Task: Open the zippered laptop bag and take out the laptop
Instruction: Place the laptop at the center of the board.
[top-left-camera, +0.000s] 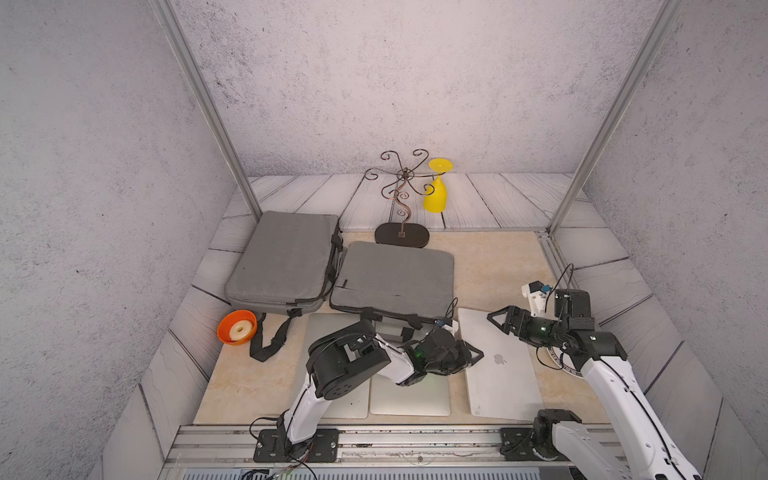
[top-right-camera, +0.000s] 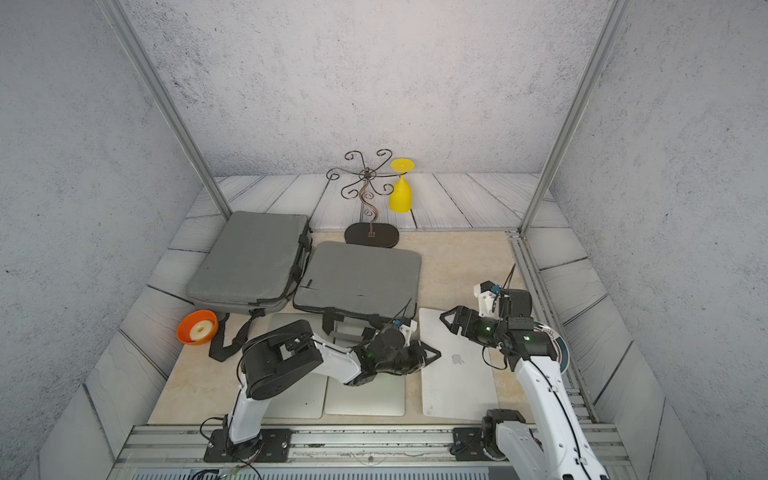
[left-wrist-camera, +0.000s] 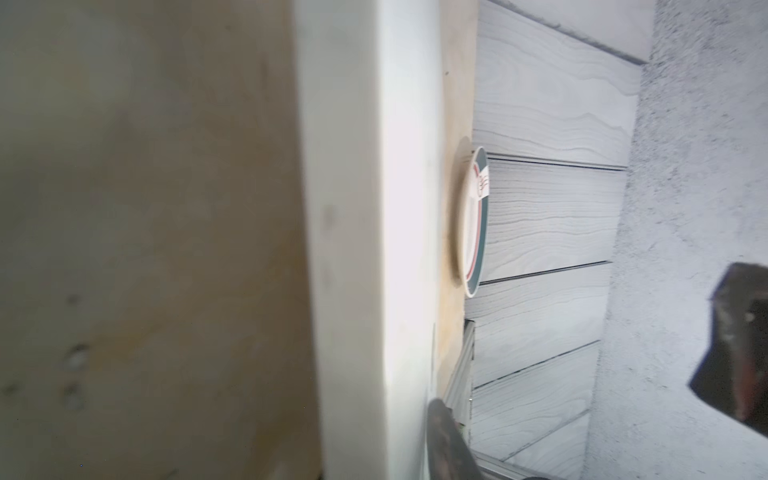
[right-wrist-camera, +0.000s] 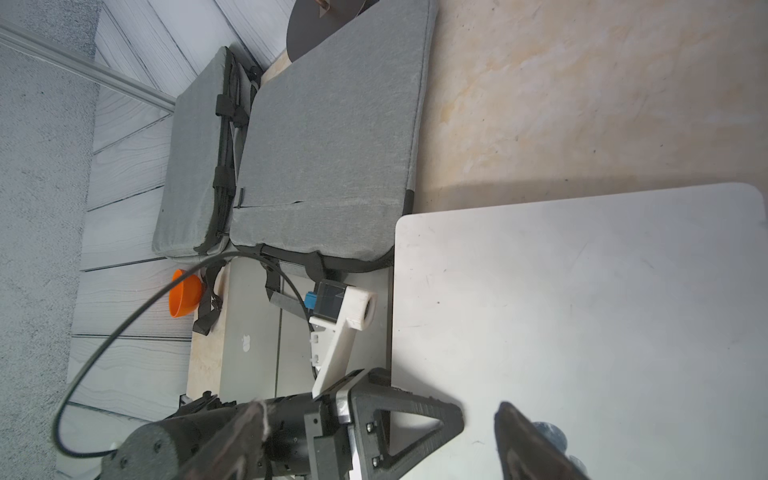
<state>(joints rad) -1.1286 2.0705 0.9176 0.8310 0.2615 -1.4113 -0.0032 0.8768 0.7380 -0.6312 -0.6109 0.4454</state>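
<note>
Silver laptop (top-left-camera: 503, 374) tilted, left edge raised, by the worktop's (top-left-camera: 498, 266) near right corner, logo up, outside the bag. Two more laptops (top-left-camera: 415, 399) side by side along the near edge. Low across these, the left arm (top-left-camera: 345, 361): elbow folded back, forearm level, left gripper (top-left-camera: 476, 358) on its side at the silver laptop's left edge, jaws parted, the raised edge between them. From the right, the right arm (top-left-camera: 602, 370), wrist bent inward, right gripper (top-left-camera: 495, 320) over that laptop's far left corner, spread wide and empty. Behind, the grey laptop bag (top-left-camera: 395, 274) flat mid-worktop. Second bag (top-left-camera: 286, 257) at the far left corner. Wire stand (top-left-camera: 402, 235) at the far edge.
</note>
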